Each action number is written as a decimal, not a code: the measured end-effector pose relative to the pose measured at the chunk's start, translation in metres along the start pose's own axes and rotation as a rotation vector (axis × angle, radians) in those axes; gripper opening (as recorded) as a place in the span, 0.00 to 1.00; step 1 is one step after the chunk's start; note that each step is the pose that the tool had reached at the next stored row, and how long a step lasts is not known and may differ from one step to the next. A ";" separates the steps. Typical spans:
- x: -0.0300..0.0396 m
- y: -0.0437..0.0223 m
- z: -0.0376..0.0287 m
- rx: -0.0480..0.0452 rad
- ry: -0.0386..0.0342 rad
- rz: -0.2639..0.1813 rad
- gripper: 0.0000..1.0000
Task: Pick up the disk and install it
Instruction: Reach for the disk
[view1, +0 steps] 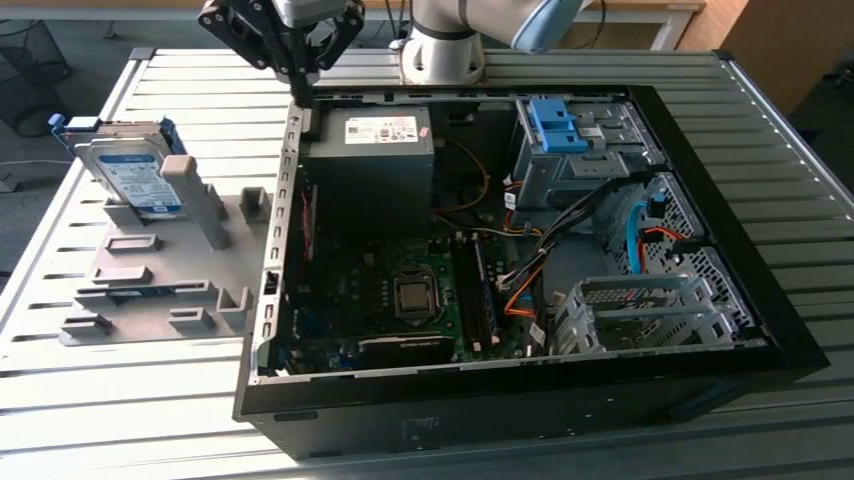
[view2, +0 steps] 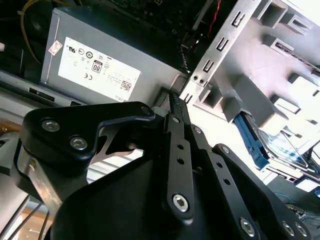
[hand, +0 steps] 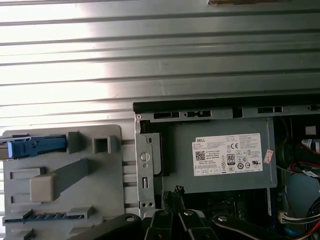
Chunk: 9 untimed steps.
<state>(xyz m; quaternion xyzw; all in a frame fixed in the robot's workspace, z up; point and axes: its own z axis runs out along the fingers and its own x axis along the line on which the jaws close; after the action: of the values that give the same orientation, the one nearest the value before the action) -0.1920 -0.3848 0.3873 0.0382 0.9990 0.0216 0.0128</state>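
gripper: your black gripper (view1: 304, 95) hangs by the dark grey metal box (view1: 374, 165) at the open black computer case (view1: 781, 320) rim | jaws: pressed together, empty | disk: flat silver metal disk with blue rails (view1: 134, 175) stands upright in the grey plastic holder (view1: 147, 290) on your slatted desk (view1: 134, 420), well apart

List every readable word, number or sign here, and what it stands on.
White label on the power supply: "DELL", "80" and the CE mark; the fine print is too small to read reliably.
Small pink sticker beside it: unreadable.
White-and-blue label on the disk: blurred, unreadable.
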 end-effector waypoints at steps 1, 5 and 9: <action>0.0005 0.0001 0.0001 -0.0001 -0.0001 0.000 0.11; 0.0010 0.0000 0.0003 -0.0001 0.0000 0.000 0.11; 0.0021 -0.0001 0.0002 -0.0001 0.0001 0.000 0.11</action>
<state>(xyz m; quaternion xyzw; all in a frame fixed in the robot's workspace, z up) -0.1940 -0.3847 0.3870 0.0382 0.9990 0.0217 0.0127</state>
